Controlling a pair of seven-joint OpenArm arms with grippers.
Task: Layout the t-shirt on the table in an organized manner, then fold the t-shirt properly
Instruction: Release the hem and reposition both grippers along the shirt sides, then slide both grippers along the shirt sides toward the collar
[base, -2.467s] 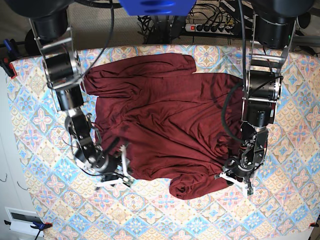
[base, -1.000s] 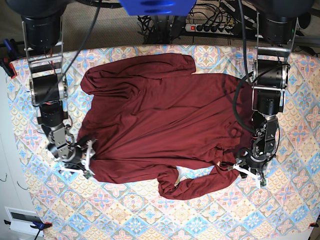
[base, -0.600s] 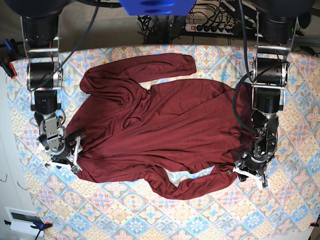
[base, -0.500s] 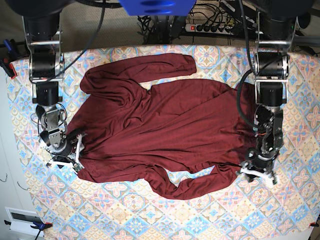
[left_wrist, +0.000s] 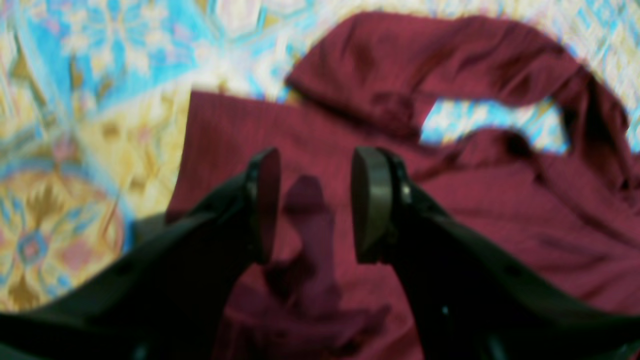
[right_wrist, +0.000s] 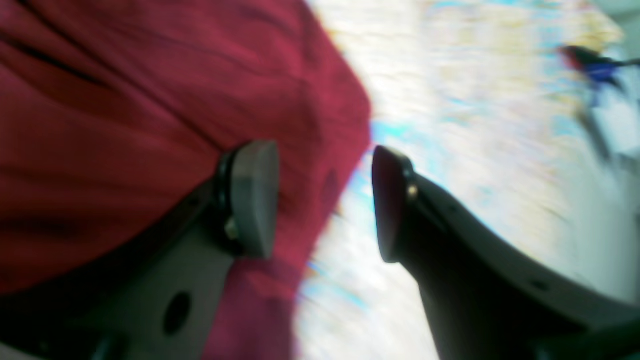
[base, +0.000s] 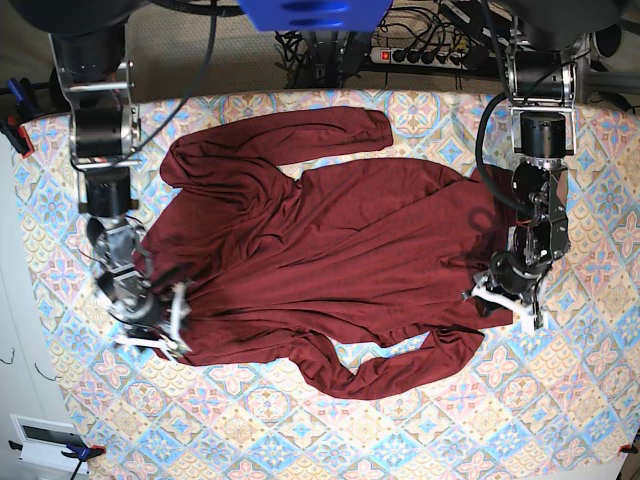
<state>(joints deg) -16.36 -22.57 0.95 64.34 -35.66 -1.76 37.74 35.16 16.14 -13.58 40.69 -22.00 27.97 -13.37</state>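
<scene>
The t-shirt (base: 320, 260) lies spread across the middle of the table (base: 300, 430), its dark maroon body mostly flat with long diagonal creases. One sleeve runs along the far edge of the garment toward the right, ending near a blue tile. The other sleeve curls along the near edge, looping out from under the hem and leaving a small gap of patterned cloth between sleeve and body.

The left gripper (base: 505, 300) sits over the right-hand edge of the shirt, just beside the place where the near sleeve meets the body. In the left wrist view the left gripper (left_wrist: 312, 205) stands with its jaws parted to a moderate gap; maroon fabric fills the space below and between them, but no fold is pinched between the pads, and whether the tips touch the cloth cannot be told. The looped sleeve lies just beyond the tips.

The right gripper (base: 150, 325) is at the near left corner of the shirt, at its outer edge. In the right wrist view the right gripper (right_wrist: 325, 200) has its jaws standing wide apart and straddles the shirt's edge: one finger (right_wrist: 252, 197) is over the maroon cloth, the other over the bare tablecloth. Nothing is gripped there. The view is blurred.
</scene>
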